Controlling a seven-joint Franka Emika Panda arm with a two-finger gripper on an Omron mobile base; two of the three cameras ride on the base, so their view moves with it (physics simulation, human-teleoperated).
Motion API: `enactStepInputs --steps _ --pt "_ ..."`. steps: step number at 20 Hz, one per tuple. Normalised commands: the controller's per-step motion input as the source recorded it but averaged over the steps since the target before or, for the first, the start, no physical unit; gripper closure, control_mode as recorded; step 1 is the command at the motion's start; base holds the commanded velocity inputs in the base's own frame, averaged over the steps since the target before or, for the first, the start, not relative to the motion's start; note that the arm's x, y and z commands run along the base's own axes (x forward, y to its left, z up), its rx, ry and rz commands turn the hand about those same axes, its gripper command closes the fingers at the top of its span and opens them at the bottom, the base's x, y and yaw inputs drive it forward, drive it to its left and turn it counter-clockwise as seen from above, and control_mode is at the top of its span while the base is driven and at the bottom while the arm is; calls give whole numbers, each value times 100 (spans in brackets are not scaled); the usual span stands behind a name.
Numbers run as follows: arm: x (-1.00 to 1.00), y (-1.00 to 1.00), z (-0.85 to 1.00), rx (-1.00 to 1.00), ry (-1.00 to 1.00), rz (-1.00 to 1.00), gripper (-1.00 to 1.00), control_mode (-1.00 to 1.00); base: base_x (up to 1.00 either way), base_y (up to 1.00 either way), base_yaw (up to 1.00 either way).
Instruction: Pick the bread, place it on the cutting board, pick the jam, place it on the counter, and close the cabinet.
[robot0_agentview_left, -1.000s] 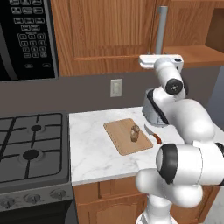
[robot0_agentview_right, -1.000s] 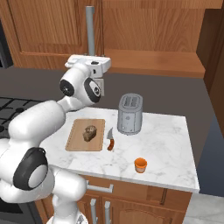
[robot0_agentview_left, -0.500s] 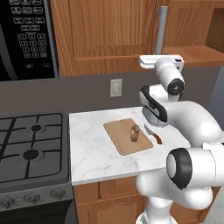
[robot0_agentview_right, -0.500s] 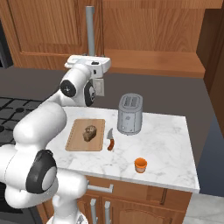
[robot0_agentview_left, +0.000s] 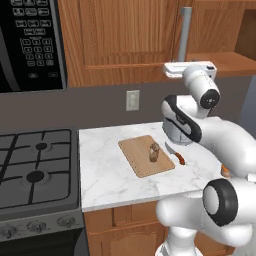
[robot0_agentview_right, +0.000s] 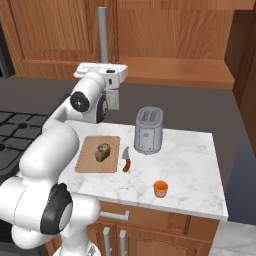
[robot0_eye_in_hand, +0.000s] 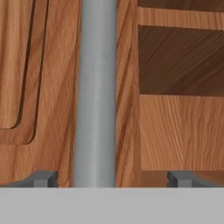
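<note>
One white marble-patterned desk (robot0_agentview_right: 190, 165) with grey veins, set above brown wooden drawers, beside a black gas hob (robot0_agentview_left: 35, 170).

One flat light-tan wooden cutting board (robot0_agentview_right: 85, 162), rectangular with rounded corners, lying on the desk; its long axis runs from the desk's front edge toward the wall, skewed a little in the left base view (robot0_agentview_left: 137, 160).

One small dark-brown speckled bread chunk (robot0_agentview_right: 102, 152), resting on the cutting board near its middle; roundish, no clear long axis. Also seen in the left base view (robot0_agentview_left: 154, 152).

One small squat orange jam jar (robot0_agentview_right: 160, 188), upright on the desk near the front edge, well apart from the board.

One orange-handled knife (robot0_agentview_right: 126, 161), lying on the desk just beside the board, between board and toaster, handle toward the front edge, blade toward the wall.

One grey metal toaster (robot0_agentview_right: 148, 130), two slots, upright on the desk near the wall.

One brown wooden wall cabinet (robot0_agentview_right: 165, 35) with panelled doors. One long grey vertical bar handle (robot0_eye_in_hand: 95, 92) runs top to bottom through the hand view, long axis upright. To its side an opening with a wooden shelf is visible, but the door is shut.

One end effector (robot0_eye_in_hand: 111, 178), raised at cabinet level, fingers spread wide to either side of the bar handle, pinching nothing; the two dark fingertips (robot0_eye_in_hand: 43, 178) stand clear of the bar.
</note>
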Motion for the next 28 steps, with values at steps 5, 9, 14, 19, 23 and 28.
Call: enactStepInputs --steps 5,9,14,19,23,28 --pt "-37 0 19 0 0 0 -100 -100 0 0 0" --pt "-49 0 18 0 0 1 -100 -100 0 0 0" --pt "-55 0 18 0 0 1 -100 -100 0 0 0" --pt "-69 0 15 0 0 0 -100 -100 0 0 0" --pt "-75 0 15 0 4 0 -100 -100 0 0 0" --pt "-78 0 16 0 8 0 -100 -100 0 0 0"
